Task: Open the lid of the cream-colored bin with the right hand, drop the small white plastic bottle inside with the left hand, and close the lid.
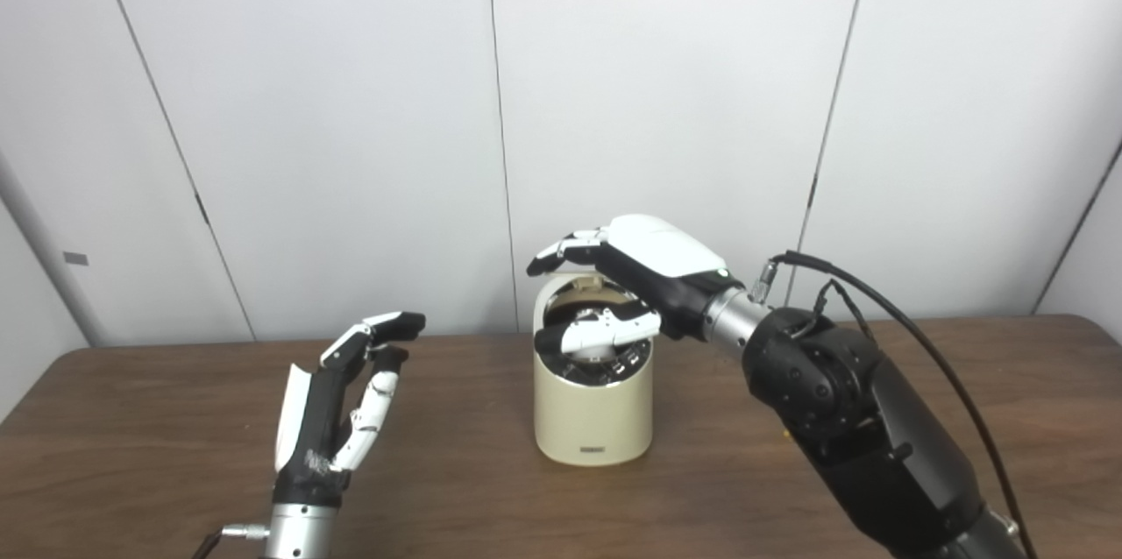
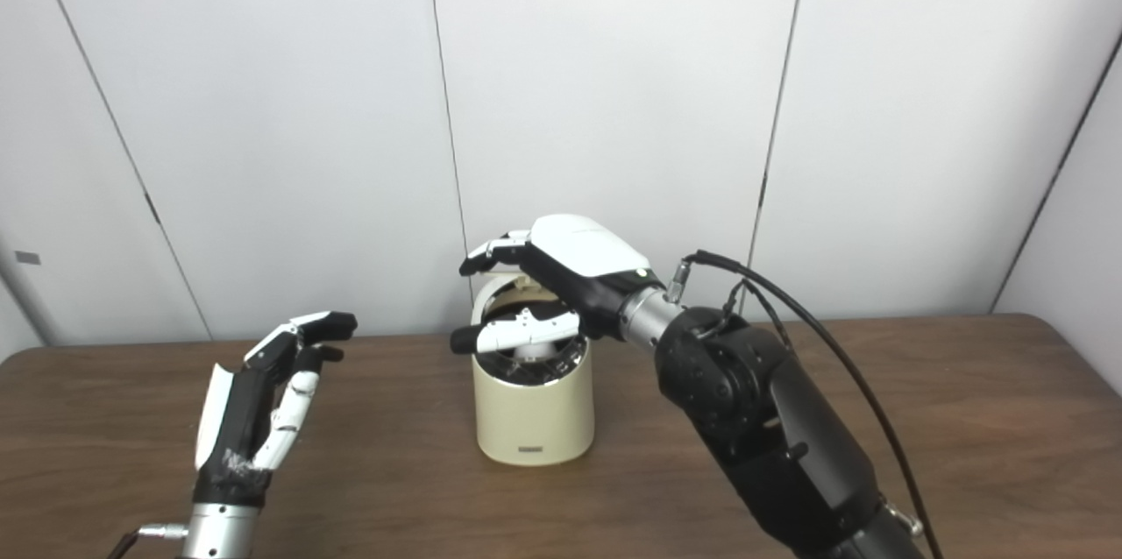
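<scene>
**Lid up, bottle in, right hand at the bin**

The bin (image 1: pixel 593 406) stands in the middle of the tabletop (image 1: pixel 158 454). Its lid (image 1: pixel 574 286) is tipped up at the far side, so the top is open. Something small and white sits down inside the bin. It looks like the bottle (image 1: pixel 594 350), but the thumb hides part of it.

The right hand (image 1: pixel 627 279) is right over the bin. Its fingers (image 1: pixel 561 250) curl over the top edge of the raised lid, and its thumb reaches across the open mouth. I cannot tell if it grips the lid or only rests on it.

The left hand (image 1: pixel 342 401) is well apart from the bin, on the left and nearer to us. It stands upright with its fingers apart and a little bent. It holds nothing.

The lid is the thing to move next, I think. It lies just under the right fingers and hinges at the far side, so it should swing down toward us. The right hand is much nearer. The thumb must get out of the way first.
</scene>
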Controlling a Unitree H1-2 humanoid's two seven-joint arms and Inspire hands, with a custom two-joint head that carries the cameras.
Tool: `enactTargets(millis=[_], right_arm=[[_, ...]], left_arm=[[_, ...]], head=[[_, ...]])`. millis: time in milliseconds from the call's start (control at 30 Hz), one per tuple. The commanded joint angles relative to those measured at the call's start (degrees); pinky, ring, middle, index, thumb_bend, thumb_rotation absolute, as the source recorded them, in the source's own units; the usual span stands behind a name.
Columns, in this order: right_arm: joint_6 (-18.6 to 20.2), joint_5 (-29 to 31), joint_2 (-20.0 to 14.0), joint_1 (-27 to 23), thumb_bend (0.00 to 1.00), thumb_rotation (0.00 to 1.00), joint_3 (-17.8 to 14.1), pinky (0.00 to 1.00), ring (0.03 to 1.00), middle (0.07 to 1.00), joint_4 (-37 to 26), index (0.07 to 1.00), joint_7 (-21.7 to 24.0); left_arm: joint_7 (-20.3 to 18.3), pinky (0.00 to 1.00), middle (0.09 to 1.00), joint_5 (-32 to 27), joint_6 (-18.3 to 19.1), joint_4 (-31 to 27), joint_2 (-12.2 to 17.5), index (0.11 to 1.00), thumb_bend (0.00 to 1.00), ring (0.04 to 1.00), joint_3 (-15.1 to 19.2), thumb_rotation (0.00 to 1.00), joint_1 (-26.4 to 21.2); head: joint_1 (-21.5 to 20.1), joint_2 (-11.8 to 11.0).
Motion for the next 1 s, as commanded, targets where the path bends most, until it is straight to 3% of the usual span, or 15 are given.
enactTargets(millis=[0, 333, 500, 633, 767, 967], right_arm=[[-0.24, 0.68, -0.58, -1.23, 0.84, 0.95, -1.69, 0.92, 0.899, 0.802, -1.32, 0.787, -1.35], [2.58, 3.23, 0.21, 0.51, 0.84, 0.96, -4.19, 0.96, 0.927, 0.839, -1.22, 0.817, -1.62], [2.42, 4.57, 0.17, 1.51, 0.84, 0.97, -5.05, 0.95, 0.893, 0.87, -1.44, 0.862, -2.19], [1.48, 6.15, 0.36, 2.63, 0.81, 0.93, -5.98, 0.9, 0.872, 0.892, -1.57, 0.879, -3.25], [3.03, 5.73, -0.01, 3.48, 0.81, 0.93, -5.63, 0.85, 0.883, 0.896, -2.74, 0.884, -2.81], [4.01, 3.7, -0.6, 4.61, 0.81, 0.95, -4.85, 0.97, 0.919, 0.872, -3.95, 0.859, -2.86]], left_arm=[[-0.19, 0.64, 0.714, -0.36, -1.1, -2.21, 0.95, 0.701, 0.37, 0.713, 0.5, 0.85, -1.36], [-1.46, 0.63, 0.715, -0.97, -1.09, -2.2, 0.89, 0.702, 0.39, 0.712, 1.06, 0.83, -1.26], [-1.1, 0.63, 0.713, -0.47, -1.09, -2.11, 0.95, 0.702, 0.39, 0.706, 1.12, 0.83, -1.3], [-1.03, 0.62, 0.709, -0.42, -1.09, -2.17, 0.92, 0.701, 0.38, 0.701, 1.1, 0.82, -1.31], [-1.54, 0.62, 0.709, -0.84, -1.08, -2.49, 0.8, 0.701, 0.38, 0.702, 1.27, 0.81, -1.16], [-1.9, 0.63, 0.71, -0.72, -1.08, -2.78, 0.69, 0.702, 0.41, 0.703, 1.48, 0.81, -1.04]], head=[[-0.08, 0.05], [-0.43, 0.15], [-0.56, 0.34], [-0.66, 0.52], [-0.63, 0.79], [-0.61, 1.12]])
